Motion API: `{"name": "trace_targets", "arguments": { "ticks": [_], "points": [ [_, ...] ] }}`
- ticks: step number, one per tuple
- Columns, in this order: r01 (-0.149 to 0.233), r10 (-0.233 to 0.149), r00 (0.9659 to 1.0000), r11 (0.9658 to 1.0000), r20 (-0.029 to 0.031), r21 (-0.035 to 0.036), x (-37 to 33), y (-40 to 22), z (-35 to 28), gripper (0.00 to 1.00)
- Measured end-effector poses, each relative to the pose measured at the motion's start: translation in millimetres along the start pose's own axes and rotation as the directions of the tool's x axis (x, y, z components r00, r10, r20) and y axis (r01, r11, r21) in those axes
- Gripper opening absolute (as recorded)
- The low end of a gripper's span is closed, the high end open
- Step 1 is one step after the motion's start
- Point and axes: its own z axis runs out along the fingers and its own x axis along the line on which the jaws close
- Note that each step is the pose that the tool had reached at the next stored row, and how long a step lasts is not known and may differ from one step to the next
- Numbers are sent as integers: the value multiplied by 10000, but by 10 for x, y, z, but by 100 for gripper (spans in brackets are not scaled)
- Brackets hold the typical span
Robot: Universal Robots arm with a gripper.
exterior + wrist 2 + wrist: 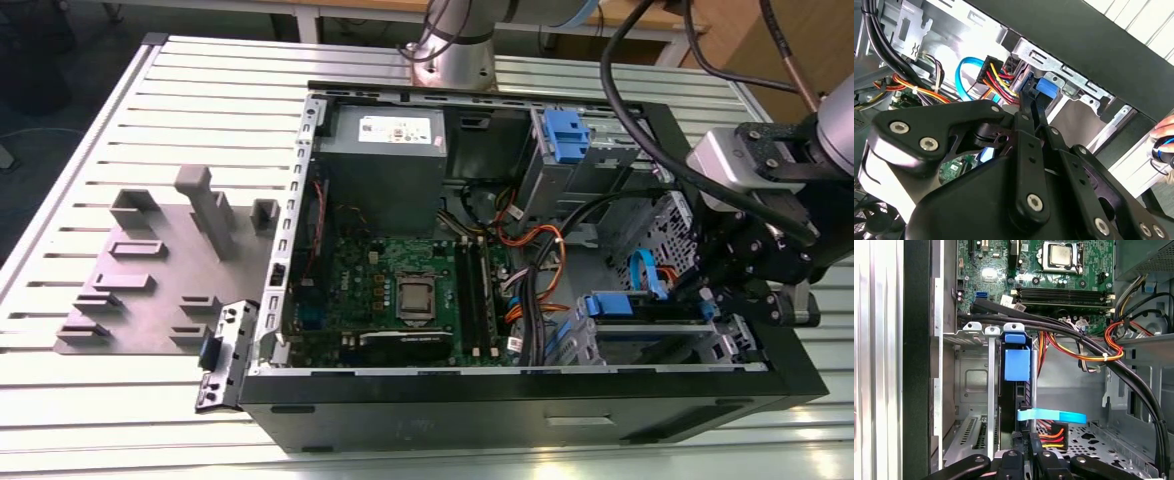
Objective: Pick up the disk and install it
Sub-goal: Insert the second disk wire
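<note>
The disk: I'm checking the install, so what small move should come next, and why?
Probably a short, straight push deeper into the bay, though I cannot tell if it is seated. In the first wrist view the disk stands on edge in the metal bay, and the gripper sits right at its end.

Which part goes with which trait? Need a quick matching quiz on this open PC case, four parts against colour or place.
Parts:
1. boxy metal power supply
2. flat ribbon cable
3. printed-circuit motherboard
4. flat fixture plate with upright blocks

Traits:
a. green
b. light blue
c. grey, white sticker on top
d. outside the black computer case, on the slatted metal table

Pairs: 1-c, 2-b, 3-a, 4-d
</note>
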Motion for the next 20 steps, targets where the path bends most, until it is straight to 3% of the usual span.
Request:
{"name": "trace_targets", "arguments": {
  "ticks": [20],
  "points": [
    [1,-1,10000,10000,0,1,2,30,17,16]
  ]
}}
